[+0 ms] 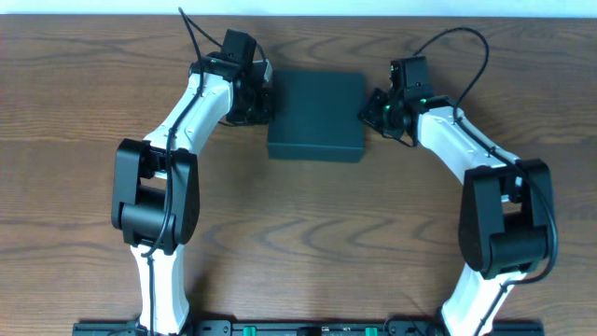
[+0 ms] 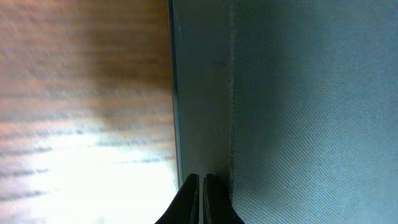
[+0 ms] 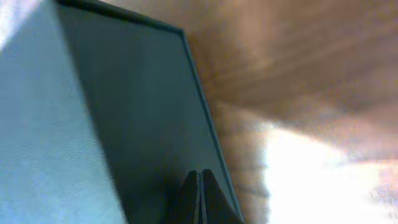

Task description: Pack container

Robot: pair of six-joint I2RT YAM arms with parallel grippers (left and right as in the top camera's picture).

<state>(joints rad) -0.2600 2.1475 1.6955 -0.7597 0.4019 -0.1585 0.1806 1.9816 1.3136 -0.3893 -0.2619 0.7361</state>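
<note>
Dark teal-green matte square container, lid down, sits on brown wooden desk between left tool and right tool; both tools closed, empty, tips at its sides.

The table holds 1 container and 2 robot arms.

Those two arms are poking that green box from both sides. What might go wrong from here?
1. The left end effector and right end effector are both shut, at opposite sides of the container; an uneven push may slide or twist it on the table.
2. The left one's narrow tips sit by a seam in the container's wall; they might slip or dent it.
</note>
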